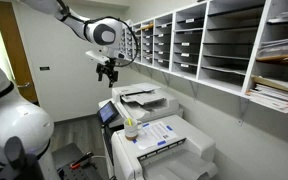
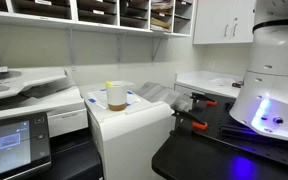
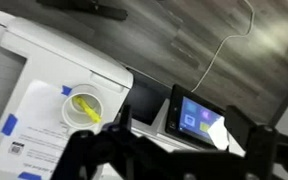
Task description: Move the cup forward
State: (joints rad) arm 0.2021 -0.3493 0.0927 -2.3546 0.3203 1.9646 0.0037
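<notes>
The claw (image 1: 107,72) is hanging high above the white printer (image 1: 169,145), well apart from everything. In the wrist view its two dark fingers (image 3: 119,125) are standing wide with nothing between them. That height is making sense to me: from up there the wrist camera is taking in the whole target, and there is room to line up before any descent.

The cup (image 2: 115,96) is sitting upright on the printer's flat top, which is serving as the desk (image 2: 134,118) here. It is near the edge that is facing the touchscreen (image 3: 199,118). It is resting on a white sheet with blue marks (image 3: 9,125) at its corners, probably a placement guide, though I am only guessing.

As for looks, the cup is showing small, pale and roughly cylindrical, whitish with a yellow tint, tiny against the printer. From above, its round mouth is gaping open and something bright yellow is lying inside; what it is, I cannot tell. With the mouth pointing up, the rim and sides are offering themselves to a top-down grab.
</notes>
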